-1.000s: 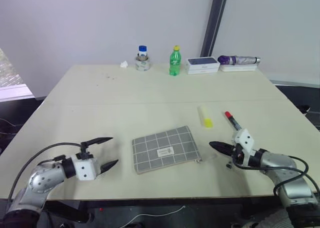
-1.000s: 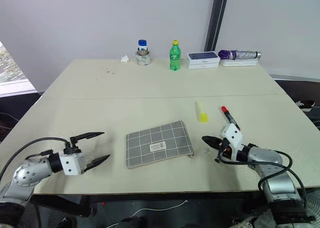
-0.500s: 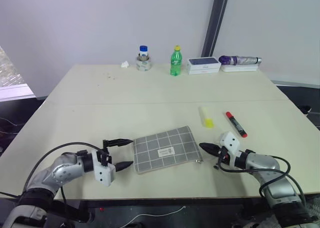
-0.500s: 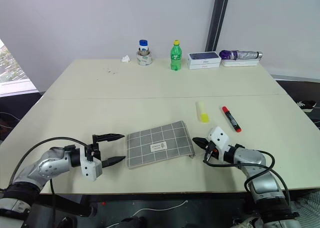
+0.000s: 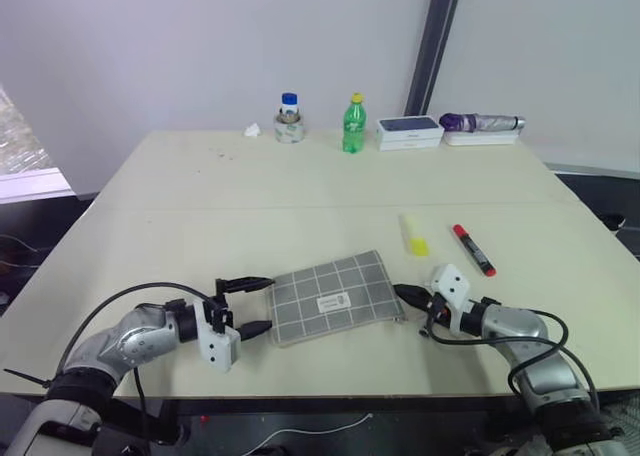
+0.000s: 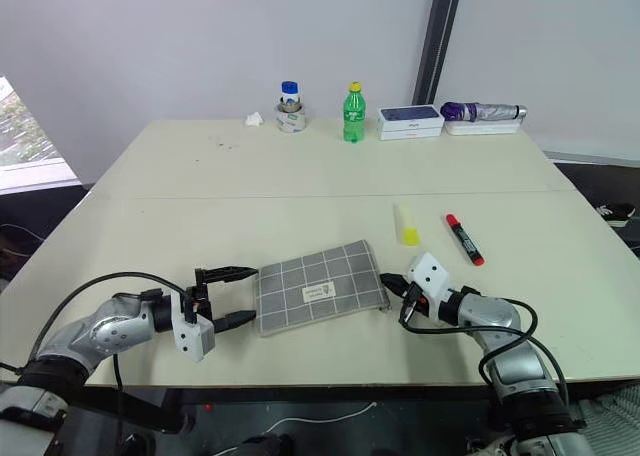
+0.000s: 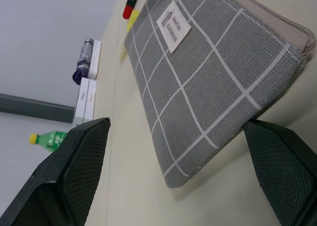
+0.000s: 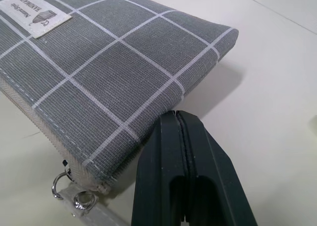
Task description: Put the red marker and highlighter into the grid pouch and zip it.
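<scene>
**Two grippers flank a grid pouch at the desk's near edge**

The grid pouch (image 5: 333,299) lies flat near the front edge of the desk (image 5: 300,191), label up, its zipper side towards that edge and the pull (image 8: 72,196) at its right end. The left gripper (image 5: 252,307) sits at the pouch's left end with its fingers spread wide, one on either side of that end and not touching the fabric. The right gripper (image 5: 404,294), fingers pressed together and holding nothing, points at the pouch's right end, just beside the zipper corner. The highlighter (image 5: 412,234) and the red marker (image 5: 472,250) lie side by side on the bare desk beyond the pouch, towards the right edge. A green bottle (image 5: 352,123) stands along the far edge.
</scene>
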`<action>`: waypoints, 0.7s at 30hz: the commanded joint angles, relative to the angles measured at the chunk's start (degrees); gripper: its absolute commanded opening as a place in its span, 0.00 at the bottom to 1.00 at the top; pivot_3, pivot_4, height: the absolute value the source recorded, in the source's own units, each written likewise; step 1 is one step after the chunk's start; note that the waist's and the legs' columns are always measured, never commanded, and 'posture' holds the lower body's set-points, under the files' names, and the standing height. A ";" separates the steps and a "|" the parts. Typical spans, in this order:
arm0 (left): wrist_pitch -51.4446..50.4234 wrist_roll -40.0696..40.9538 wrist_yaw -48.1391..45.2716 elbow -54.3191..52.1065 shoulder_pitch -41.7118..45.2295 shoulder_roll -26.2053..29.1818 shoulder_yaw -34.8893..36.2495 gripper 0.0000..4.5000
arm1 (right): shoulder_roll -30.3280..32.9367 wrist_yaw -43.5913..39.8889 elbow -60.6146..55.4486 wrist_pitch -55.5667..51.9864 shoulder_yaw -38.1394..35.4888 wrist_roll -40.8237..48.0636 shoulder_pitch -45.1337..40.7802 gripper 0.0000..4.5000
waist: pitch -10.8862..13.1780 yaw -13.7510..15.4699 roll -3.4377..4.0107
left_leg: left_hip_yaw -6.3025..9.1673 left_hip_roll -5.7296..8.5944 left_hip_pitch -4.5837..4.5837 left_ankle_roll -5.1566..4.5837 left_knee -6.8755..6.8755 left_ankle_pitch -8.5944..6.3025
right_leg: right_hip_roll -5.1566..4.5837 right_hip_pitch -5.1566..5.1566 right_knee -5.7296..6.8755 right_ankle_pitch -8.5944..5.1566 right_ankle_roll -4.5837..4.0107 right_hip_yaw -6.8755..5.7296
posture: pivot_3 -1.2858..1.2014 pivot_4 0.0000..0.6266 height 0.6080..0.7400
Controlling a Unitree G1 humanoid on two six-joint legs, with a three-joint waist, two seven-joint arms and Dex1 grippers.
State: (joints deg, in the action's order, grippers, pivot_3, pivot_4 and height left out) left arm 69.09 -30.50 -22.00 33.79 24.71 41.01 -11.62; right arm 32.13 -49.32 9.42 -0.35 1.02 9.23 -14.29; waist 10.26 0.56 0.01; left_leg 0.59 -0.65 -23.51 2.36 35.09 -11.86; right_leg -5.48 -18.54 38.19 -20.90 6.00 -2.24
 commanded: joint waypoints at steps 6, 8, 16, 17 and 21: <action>-1.14 -2.64 0.10 0.62 0.99 -2.15 -5.44 1.00 | -0.83 -1.08 -0.48 1.56 1.50 0.00 -1.77 0.00 | -0.01 0.22 0.00 | 0.00 0.01 0.01 0.00 0.02 0.00 | -0.01 0.03 0.00 0.01 0.02 0.01 | 0.52 0.24 1.00; -1.20 -2.07 -0.22 0.20 1.32 -2.64 -5.91 1.00 | -0.75 -1.30 -0.66 1.68 2.06 -0.38 -1.58 0.00 | -0.01 0.24 0.00 | 0.00 0.03 0.01 0.00 0.02 0.00 | -0.01 0.04 0.00 0.01 0.02 0.01 | 0.52 0.24 1.00; -0.93 -0.17 -0.56 -1.43 0.98 -0.48 -6.22 1.00 | -0.57 -1.00 -0.66 1.84 1.79 -0.44 -1.44 0.00 | -0.02 0.03 -0.01 | -0.02 0.08 0.01 -0.01 0.01 -0.01 | 0.00 0.01 -0.01 0.01 0.03 0.03 | 0.52 0.24 1.00; -0.88 0.01 -0.58 -1.39 0.64 0.38 -6.08 1.00 | -0.52 -0.90 -0.61 1.94 1.65 -0.44 -1.45 0.00 | -0.02 0.01 -0.01 | -0.02 0.07 0.01 -0.01 0.01 -0.01 | 0.00 0.00 -0.01 0.01 0.03 0.03 | 0.52 0.24 1.00; -1.52 -0.62 0.39 0.27 1.32 0.36 -6.83 1.00 | -0.61 -0.86 -0.84 1.99 1.68 -0.36 -1.39 0.00 | -0.02 -0.20 -0.01 | -0.04 0.03 0.02 -0.01 -0.03 -0.01 | 0.05 -0.03 -0.01 0.02 0.03 0.06 | 0.52 0.24 1.00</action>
State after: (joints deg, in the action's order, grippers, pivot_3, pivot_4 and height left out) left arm 68.31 -29.54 -21.01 32.35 26.74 41.06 -16.79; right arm 31.47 -50.29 10.27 0.73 3.66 8.19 -15.13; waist 10.24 0.36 0.00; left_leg 0.55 -0.62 -23.50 2.35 35.06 -11.86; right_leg -5.43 -18.57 38.19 -20.88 6.02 -2.18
